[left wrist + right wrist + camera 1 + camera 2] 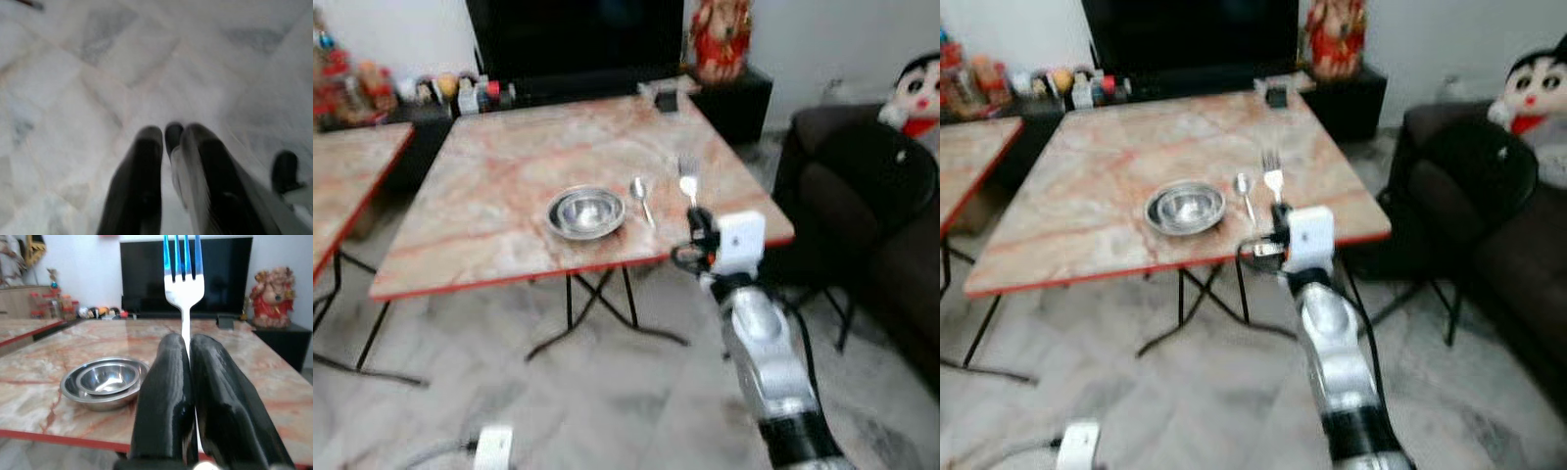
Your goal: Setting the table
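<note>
A steel bowl (585, 211) sits on the marble-patterned table (499, 166) near its front edge. Just right of the bowl lies a spoon (641, 198). My right gripper (697, 223) hovers over the table's front right part, shut on the handle of a fork (183, 276). The fork stands upright with its tines above the fingers (166, 382), right of the spoon. The bowl (105, 381) shows low and to one side in the right wrist view. My left gripper (168, 134) hangs over the floor, its fingers close together.
A dark sofa (871, 206) with a plush doll (920, 93) stands right of the table. Behind are a black TV (578, 34), a low shelf with small items and a red figurine (720, 39). A second table (347, 171) stands at left. The white camera housing on my left arm is above the floor.
</note>
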`<state>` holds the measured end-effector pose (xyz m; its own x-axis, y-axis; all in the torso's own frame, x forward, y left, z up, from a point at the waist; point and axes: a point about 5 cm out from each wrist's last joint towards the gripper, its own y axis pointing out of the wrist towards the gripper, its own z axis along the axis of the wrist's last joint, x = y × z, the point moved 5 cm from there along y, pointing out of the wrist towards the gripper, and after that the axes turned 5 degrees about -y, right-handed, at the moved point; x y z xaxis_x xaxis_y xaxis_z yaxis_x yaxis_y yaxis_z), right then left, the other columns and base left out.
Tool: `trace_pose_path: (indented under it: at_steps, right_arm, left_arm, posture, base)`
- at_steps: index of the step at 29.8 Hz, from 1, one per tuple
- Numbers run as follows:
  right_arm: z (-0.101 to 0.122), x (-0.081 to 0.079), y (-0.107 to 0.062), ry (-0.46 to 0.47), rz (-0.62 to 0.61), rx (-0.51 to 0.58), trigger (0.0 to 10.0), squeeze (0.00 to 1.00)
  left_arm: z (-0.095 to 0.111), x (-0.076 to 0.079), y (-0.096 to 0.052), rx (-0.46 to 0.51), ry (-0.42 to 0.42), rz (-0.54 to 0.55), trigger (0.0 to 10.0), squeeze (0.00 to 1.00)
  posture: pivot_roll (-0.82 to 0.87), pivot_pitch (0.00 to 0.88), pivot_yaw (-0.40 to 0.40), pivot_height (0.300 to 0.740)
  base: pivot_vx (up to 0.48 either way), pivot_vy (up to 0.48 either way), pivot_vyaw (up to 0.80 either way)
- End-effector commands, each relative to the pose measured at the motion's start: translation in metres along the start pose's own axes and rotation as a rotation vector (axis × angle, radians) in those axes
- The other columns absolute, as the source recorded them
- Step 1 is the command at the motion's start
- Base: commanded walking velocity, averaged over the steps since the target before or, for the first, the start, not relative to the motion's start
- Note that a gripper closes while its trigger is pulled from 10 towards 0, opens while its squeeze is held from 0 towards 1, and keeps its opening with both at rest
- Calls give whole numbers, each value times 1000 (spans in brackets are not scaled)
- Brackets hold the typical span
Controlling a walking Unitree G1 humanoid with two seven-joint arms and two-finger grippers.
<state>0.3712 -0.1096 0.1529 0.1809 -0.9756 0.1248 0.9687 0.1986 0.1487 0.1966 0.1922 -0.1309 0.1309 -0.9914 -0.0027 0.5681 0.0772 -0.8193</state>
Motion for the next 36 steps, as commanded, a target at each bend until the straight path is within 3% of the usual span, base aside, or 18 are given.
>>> trace_pose_path:
  at_steps: [1, 33, 36]
  right_arm:
    - [6, -7, 4, -2, 18, 16, 10000, 0]
    - [3, -16, 5, -2, 50, 8, 10000, 0]
    - [2, -18, 5, -2, 58, 2, 10000, 0]
  left_arm:
    - [-1, -9, -1, -10, 3, 20, 10000, 0]
    - [-5, -8, -1, -18, 1, 24, 10000, 0]
    - [-6, -9, -1, -21, 3, 23, 10000, 0]
  posture:
    - [-106, 0, 50, 740]
    - [-95, 0, 43, 740]
    - [-92, 0, 43, 740]
  base:
    - [424, 0, 0]
    - [404, 0, 0]
    - [0, 0, 0]
